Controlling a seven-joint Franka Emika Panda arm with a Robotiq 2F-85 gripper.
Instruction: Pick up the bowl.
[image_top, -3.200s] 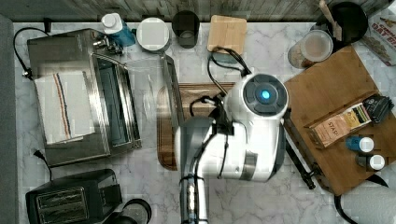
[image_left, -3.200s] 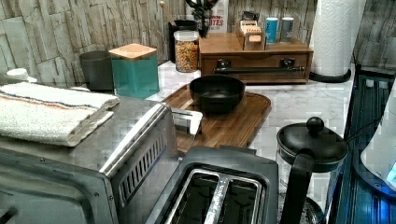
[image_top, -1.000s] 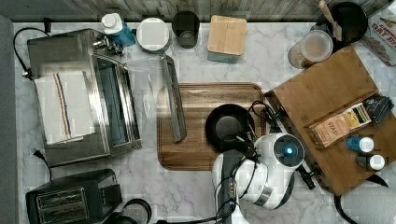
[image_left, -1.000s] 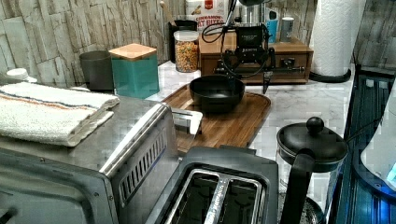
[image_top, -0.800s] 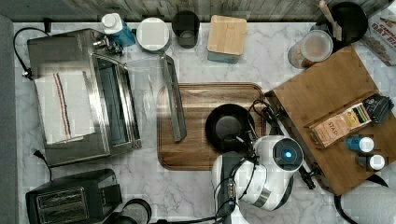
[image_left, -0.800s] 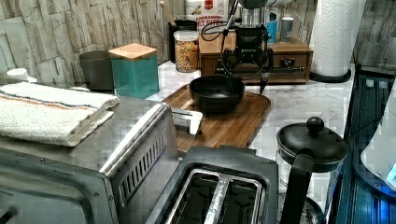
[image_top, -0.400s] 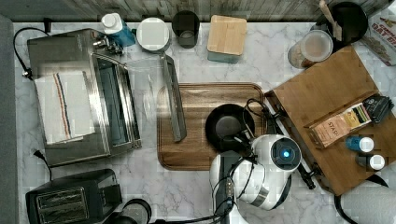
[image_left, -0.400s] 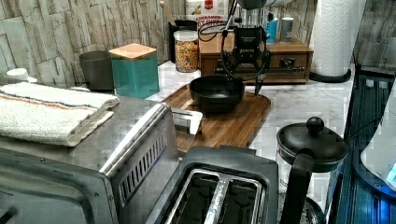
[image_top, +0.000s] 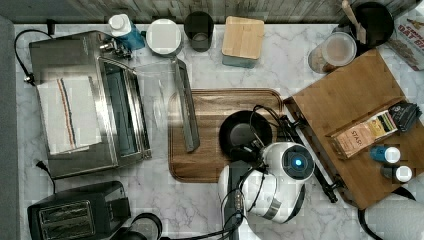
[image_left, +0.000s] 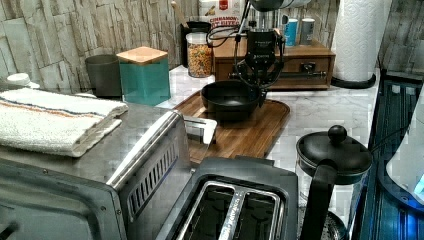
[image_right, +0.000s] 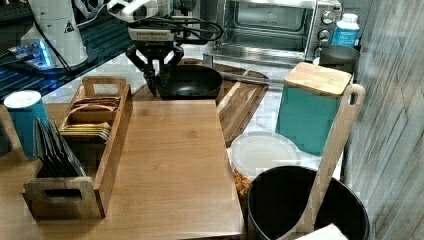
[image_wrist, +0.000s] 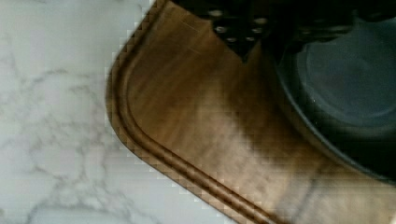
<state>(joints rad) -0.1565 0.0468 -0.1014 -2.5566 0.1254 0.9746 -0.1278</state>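
The black bowl (image_top: 244, 131) sits on the wooden cutting board (image_top: 210, 110), toward the top view's right end of it. The left view has the bowl (image_left: 227, 96) mid-frame, and it stands behind the wooden box in the right view (image_right: 192, 81). My gripper (image_left: 256, 92) is low at the bowl's rim and nearly shut, its fingers closing on the rim on the left view's right side. In the right view the gripper (image_right: 156, 84) stands at the bowl's left edge. The wrist view has a dotted finger pad (image_wrist: 238, 32) over the board beside the bowl (image_wrist: 355, 93).
A toaster oven (image_top: 85, 105) with its door (image_top: 182, 105) down lies at the top view's left of the board. A wooden box (image_top: 360, 130) flanks the board on the top view's right. The dark cup (image_top: 198, 30), a teal canister (image_top: 242, 40) and a utensil pot (image_top: 370, 20) line the back.
The arm has swung from over the board to its near edge, and over the last second the gripper has sunk lower around the bowl's rim. The bowl has not moved.
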